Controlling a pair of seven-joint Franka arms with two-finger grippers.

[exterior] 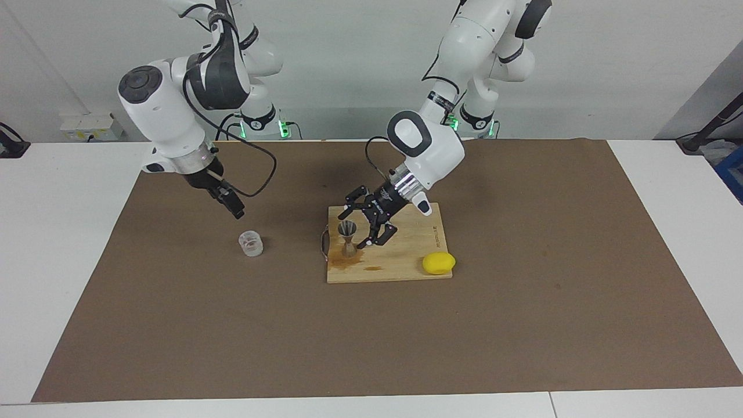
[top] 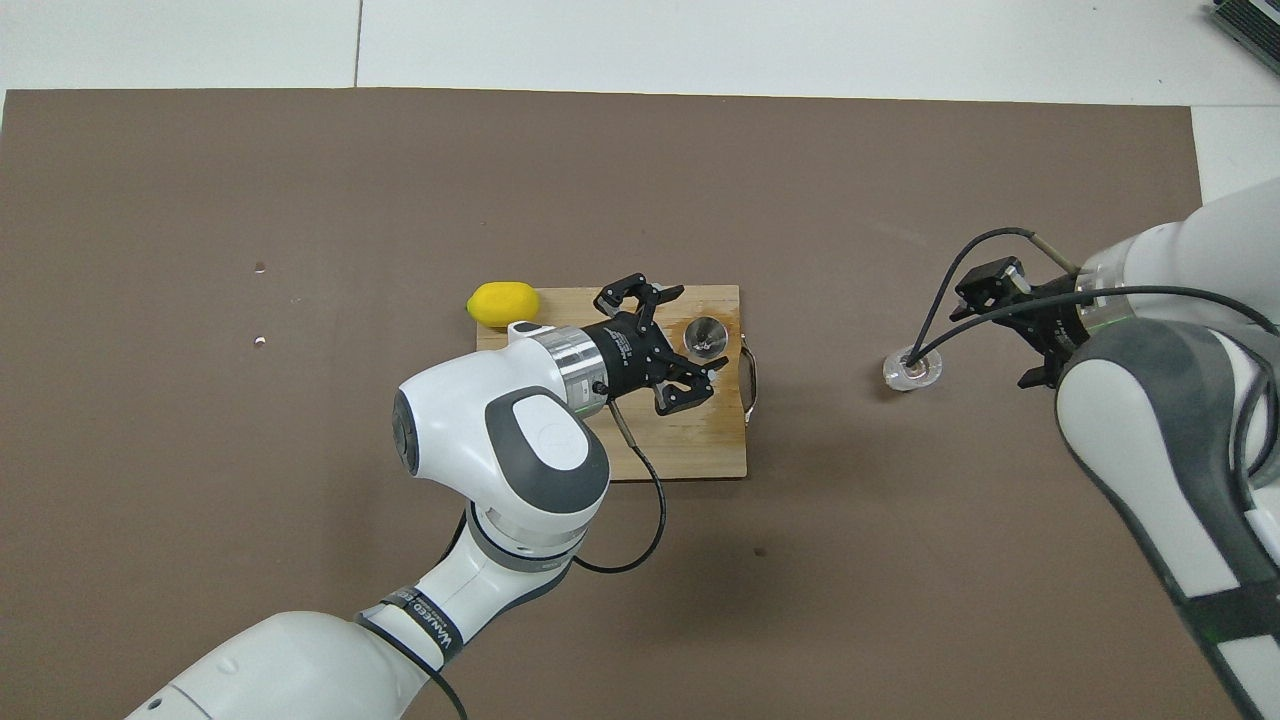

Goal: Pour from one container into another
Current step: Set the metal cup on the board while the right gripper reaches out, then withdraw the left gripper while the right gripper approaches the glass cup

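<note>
The small clear cup [exterior: 251,243] stands upright on the brown mat toward the right arm's end; it also shows in the overhead view [top: 911,370], partly crossed by a cable. The metal jigger [exterior: 348,238] stands upright on the wooden cutting board [exterior: 406,255], at the board's end toward the right arm, and is seen from above in the overhead view [top: 705,335]. My left gripper [exterior: 357,228] is open and low over the board, one finger on each side of the jigger, not closed on it [top: 698,330]. My right gripper [exterior: 234,207] hangs above the mat just beside the cup, clear of it [top: 985,290].
A yellow lemon [exterior: 438,263] lies at the board's corner toward the left arm's end [top: 503,303]. A brown wet stain [exterior: 347,262] marks the board by the jigger. The board has a metal handle [top: 751,378] on the cup's side.
</note>
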